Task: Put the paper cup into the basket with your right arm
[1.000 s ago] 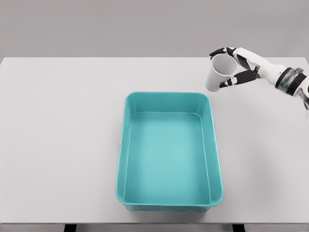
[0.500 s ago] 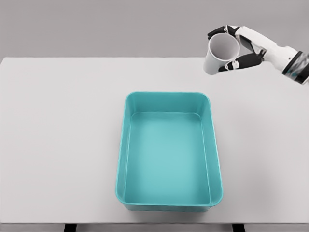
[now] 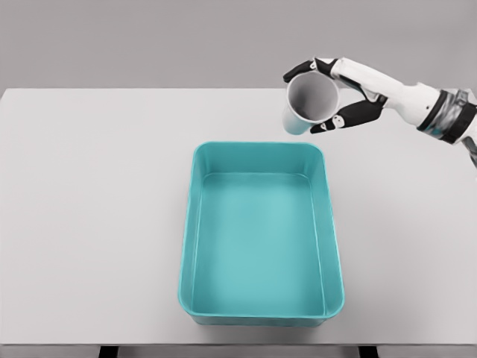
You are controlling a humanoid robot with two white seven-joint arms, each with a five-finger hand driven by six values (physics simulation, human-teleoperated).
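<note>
A white paper cup (image 3: 308, 103) hangs in the air, tilted so its open mouth faces the camera. My right hand (image 3: 333, 93) is shut on it, dark fingertips wrapped around the rim and side, with the white arm coming in from the right edge. The cup is just above and behind the far right corner of the teal basket (image 3: 195, 224), which lies open and empty at the middle of the white table. My left arm does not show.
The white table (image 3: 89, 209) spreads wide on both sides of the basket. Its far edge meets a grey wall, and its front edge runs along the bottom of the view.
My right hand has carried the cup left and slightly down from the table's far right toward the basket's far right corner. The basket has not moved.
</note>
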